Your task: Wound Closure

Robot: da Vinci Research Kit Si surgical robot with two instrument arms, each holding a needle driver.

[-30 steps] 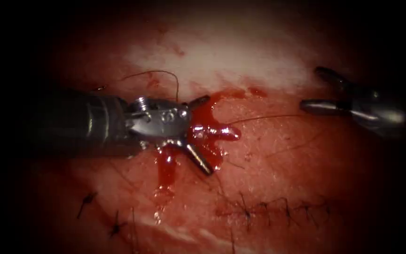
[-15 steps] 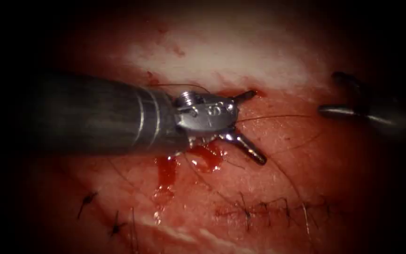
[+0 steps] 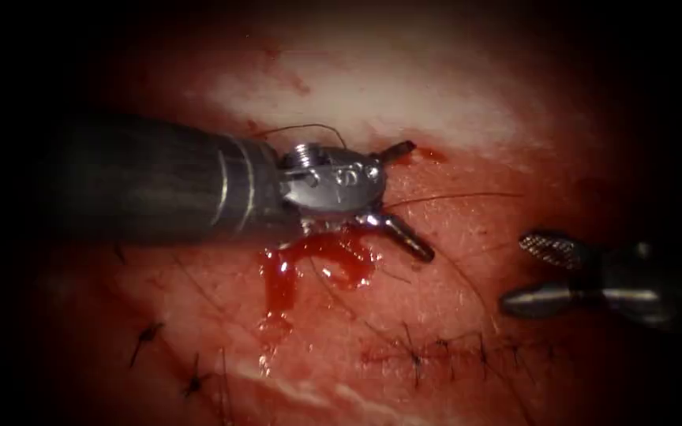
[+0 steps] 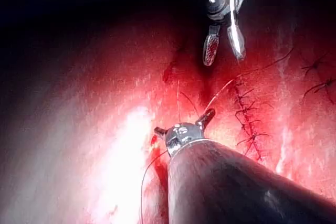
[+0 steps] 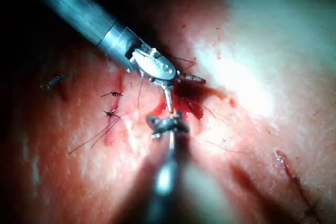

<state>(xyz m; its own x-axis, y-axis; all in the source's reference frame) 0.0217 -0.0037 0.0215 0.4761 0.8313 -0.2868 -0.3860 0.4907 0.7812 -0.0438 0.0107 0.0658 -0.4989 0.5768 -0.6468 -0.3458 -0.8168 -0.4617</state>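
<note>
Along the bottom of the endoscope view, right of centre, a row of dark stitches [image 3: 451, 347] crosses the closed cut in the tissue [image 3: 467, 237]. Two separate dark stitches [image 3: 148, 335] sit at the lower left.

Just above that row, left of centre, a glossy pool of red fluid [image 3: 309, 252] lies on the tissue. A narrow run of it trails down toward the bottom edge.

At the lower right, the right tool [image 3: 524, 273] comes in from the right edge. Its jaws are spread, the ribbed face of the upper one turned toward the camera, and nothing lies between them. It hangs over the tissue, well apart from the other tool.

In the middle of the frame, the left tool [image 3: 414, 201] reaches in from the left on its thick grey shaft, directly above the red pool. Its jaws are splayed wide. One points up and right toward a small red patch, and the other points down and right over the tissue. It grips nothing.

A fine thread [image 3: 459, 196] starts close by the gap between those open jaws and runs right, nearly level. A second thin arc of thread curls over the tool's wrist, toward the upper centre.

Beyond that, at the top of the frame, the tissue turns pale and brightly lit.

I cannot tell where the needle lies.
</note>
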